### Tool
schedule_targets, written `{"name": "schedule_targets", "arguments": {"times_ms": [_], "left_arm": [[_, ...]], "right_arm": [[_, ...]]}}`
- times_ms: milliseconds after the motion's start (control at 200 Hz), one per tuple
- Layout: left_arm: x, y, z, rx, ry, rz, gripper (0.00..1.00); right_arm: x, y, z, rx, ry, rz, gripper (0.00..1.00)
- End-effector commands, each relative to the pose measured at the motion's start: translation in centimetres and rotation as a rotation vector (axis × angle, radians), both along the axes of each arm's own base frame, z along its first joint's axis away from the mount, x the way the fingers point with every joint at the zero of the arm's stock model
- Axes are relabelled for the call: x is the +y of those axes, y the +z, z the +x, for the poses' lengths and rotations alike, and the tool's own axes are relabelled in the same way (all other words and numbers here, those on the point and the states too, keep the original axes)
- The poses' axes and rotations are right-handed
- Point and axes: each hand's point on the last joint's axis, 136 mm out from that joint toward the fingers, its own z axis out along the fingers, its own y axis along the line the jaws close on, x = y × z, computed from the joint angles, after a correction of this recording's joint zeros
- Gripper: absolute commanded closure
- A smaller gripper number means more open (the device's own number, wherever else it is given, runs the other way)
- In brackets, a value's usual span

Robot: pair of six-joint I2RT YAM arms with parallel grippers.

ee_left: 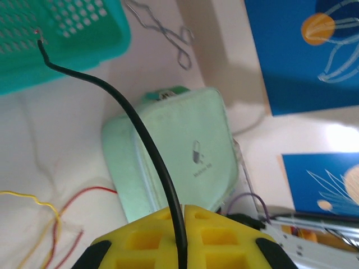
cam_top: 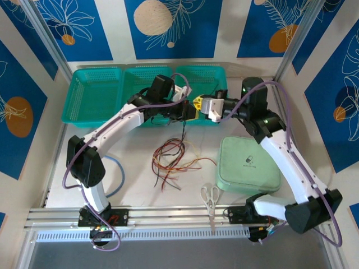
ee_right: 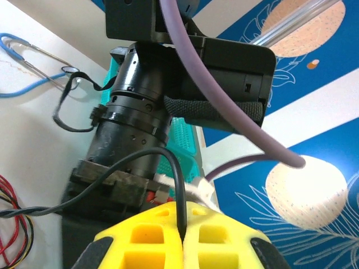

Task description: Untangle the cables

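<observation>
My left end effector (ee_left: 181,238) and right end effector (ee_right: 180,238) are both closed on the black wire (ee_left: 143,134), held above the other cables (cam_top: 171,159) on the worktop (cam_top: 134,188). I think I should pull apart slowly, so the bundle is not dragged.

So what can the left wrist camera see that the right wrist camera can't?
The left wrist camera's own sights are the mint-green case and the scissors. The right wrist camera's own sights are the blue stethoscope and the left arm's black wrist. Both share this: the left pincer and the right pincer each pinch the black cable, loose red and yellow cables lie at the lower left, and a bit of the teal basket shows.
</observation>
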Motion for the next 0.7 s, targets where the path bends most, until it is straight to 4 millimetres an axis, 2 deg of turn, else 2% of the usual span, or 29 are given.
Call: {"name": "schedule_targets", "arguments": {"times_ms": [0, 255, 445, 525, 695], "left_arm": [[3.1, 5.0, 2.7, -0.188, 0.184, 0.007, 1.00], [8.5, 9.1, 5.2, -0.341, 0.417, -0.017, 1.00], [13.1, 12.1, 6.8, -0.417, 0.586, -0.045, 1.00], [14.8, 13.3, 7.3, -0.452, 0.644, -0.057, 1.00], [18.7, 14.7, 8.1, -0.466, 0.749, -0.033, 1.00]], "right_arm": [[-1.8, 2.0, -0.7, -0.023, -0.085, 0.073, 1.00], [-5.8, 1.6, -1.4, 0.031, -0.231, 0.173, 1.00], [-8.8, 1.6, -1.0, 0.110, -0.325, 0.327, 1.00], [-10.1, 1.4, -0.4, 0.159, -0.375, 0.391, 1.00], [-13.6, 1.5, 1.5, 0.235, -0.519, 0.551, 1.00]]}}
